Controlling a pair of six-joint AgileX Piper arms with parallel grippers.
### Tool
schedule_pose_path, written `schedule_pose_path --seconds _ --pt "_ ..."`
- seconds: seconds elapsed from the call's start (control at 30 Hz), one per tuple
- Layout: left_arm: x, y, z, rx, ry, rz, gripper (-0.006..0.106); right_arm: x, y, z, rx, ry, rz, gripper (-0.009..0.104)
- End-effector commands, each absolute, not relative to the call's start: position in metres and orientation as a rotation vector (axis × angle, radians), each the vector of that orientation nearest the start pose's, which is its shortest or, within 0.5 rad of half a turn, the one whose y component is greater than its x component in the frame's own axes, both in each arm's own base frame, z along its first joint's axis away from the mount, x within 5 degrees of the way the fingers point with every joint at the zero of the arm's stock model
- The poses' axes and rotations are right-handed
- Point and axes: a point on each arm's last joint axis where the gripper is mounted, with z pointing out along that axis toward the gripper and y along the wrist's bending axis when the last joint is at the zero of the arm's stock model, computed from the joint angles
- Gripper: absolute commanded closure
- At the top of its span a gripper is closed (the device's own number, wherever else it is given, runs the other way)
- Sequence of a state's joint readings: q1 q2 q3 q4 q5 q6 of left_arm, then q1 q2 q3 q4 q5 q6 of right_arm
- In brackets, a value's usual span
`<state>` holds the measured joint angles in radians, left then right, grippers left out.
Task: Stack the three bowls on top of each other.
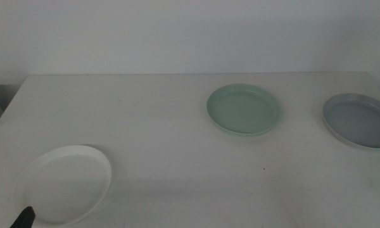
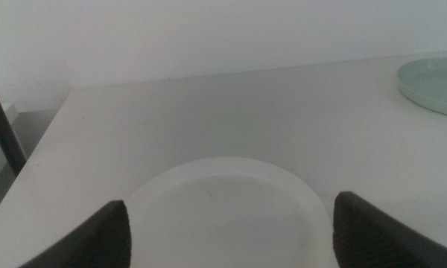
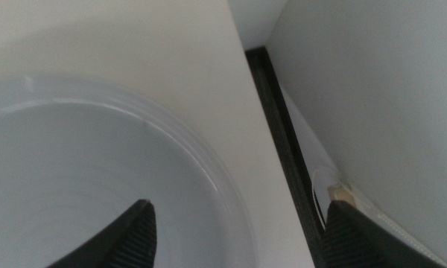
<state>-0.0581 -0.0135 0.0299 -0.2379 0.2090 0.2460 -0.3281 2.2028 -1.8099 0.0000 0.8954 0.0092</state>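
Three bowls are lying well apart on the table: the white bowl near-left, the mint bowl centre, the grey-blue bowl far right. The left gripper is hovering open-jawed over the white bowl; the right gripper is straddling, jaws spread, the grey-blue bowl's rim. Each should pinch its rim squarely before lifting, keeping the bowl level.
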Motion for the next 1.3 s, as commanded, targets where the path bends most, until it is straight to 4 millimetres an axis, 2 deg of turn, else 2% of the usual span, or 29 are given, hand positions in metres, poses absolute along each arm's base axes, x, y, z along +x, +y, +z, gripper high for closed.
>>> schedule_pose_path --seconds 0.0,0.27,0.43,0.57,0.77,0.8,0.83,0.93,1.03,1.27 --pt "0.055 -0.006 0.194 0.061 1.612 -0.085 0.007 0.453 -0.159 0.221 0.417 2.632 -0.133 0.039" --pt "0.055 -0.006 0.194 0.061 1.612 -0.085 0.007 0.458 -0.161 0.198 0.424 2.666 -0.122 0.04" --pt "0.055 -0.006 0.194 0.061 1.612 -0.085 0.007 0.459 -0.161 0.194 0.426 2.675 -0.119 0.047" --pt "0.055 -0.006 0.194 0.061 1.612 -0.085 0.007 0.459 -0.161 0.194 0.426 2.675 -0.119 0.06" --pt "0.055 -0.006 0.194 0.061 1.612 -0.085 0.007 0.456 -0.16 0.192 0.417 2.713 -0.116 0.088" --pt "0.055 -0.006 0.194 0.061 1.612 -0.085 0.007 0.454 -0.16 0.193 0.396 2.732 -0.118 0.096" --pt "0.055 -0.006 0.194 0.061 1.612 -0.085 0.007 0.453 -0.159 0.195 0.399 2.736 -0.113 0.096" --pt "0.055 -0.006 0.194 0.061 1.612 -0.085 0.007 0.449 -0.157 0.21 0.406 2.724 -0.102 0.096" --pt "0.055 -0.006 0.194 0.061 1.612 -0.085 0.007 0.439 -0.151 0.238 0.411 2.662 -0.087 0.096" --pt "0.055 -0.006 0.194 0.061 1.612 -0.085 0.007 0.379 -0.123 0.296 0.452 2.461 0.007 0.096"
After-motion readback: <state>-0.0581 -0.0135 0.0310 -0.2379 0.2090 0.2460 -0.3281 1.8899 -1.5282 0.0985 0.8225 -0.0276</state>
